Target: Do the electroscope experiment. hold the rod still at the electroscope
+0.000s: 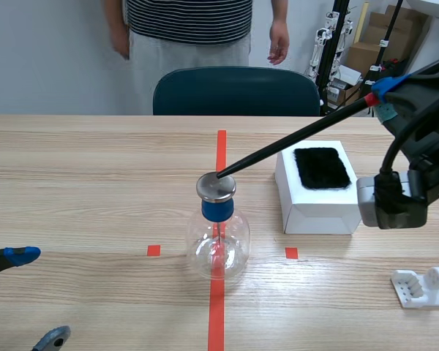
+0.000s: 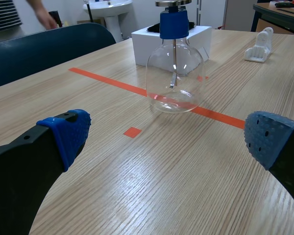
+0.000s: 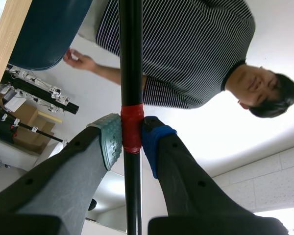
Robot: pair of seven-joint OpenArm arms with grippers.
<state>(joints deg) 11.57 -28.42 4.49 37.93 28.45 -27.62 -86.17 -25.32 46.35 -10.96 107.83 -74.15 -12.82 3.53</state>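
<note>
The electroscope (image 1: 218, 234) is a clear glass flask with a blue stopper and a round metal cap (image 1: 216, 187), standing on the red tape line at the table's middle. A long black rod (image 1: 293, 142) slants down from the upper right, and its tip rests on the metal cap. My right gripper (image 1: 377, 93) is raised at the right edge, shut on the rod (image 3: 130, 58) at its red band. My left gripper (image 2: 166, 142) is open low at the near left, with the flask (image 2: 174, 78) ahead of it.
A white box (image 1: 316, 191) with a black fur pad (image 1: 321, 167) on top sits right of the flask. A white plastic stand (image 1: 423, 287) lies at the near right. A person stands behind a dark blue chair (image 1: 236, 91) across the table.
</note>
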